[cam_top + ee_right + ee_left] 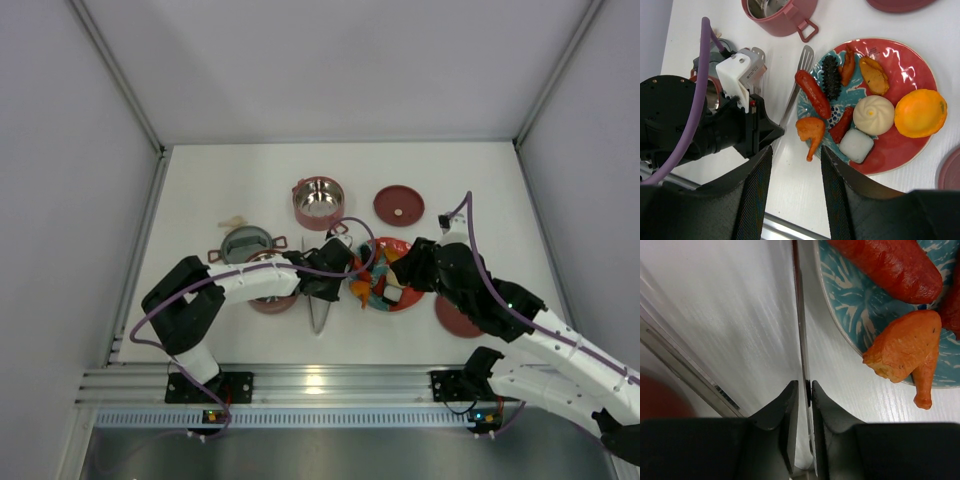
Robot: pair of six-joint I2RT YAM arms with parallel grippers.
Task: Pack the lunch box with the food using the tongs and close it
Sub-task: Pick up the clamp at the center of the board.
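Top external view has the left gripper (328, 282) over the tongs (318, 314), which are just left of the red plate (402, 306), while the right gripper (400, 278) hangs above that plate and one lunch box pot (318, 203) stands farther back. Left wrist view shows the left gripper's jaws pressed together on the tongs' thin metal strip, right beside the plate's teal-patterned edge. Right wrist view shows the right gripper's jaws spread apart, holding nothing, above the food (867, 114) on the plate

Left end effector (804, 388) pinched narrow, right end effector (796, 152) gaping.
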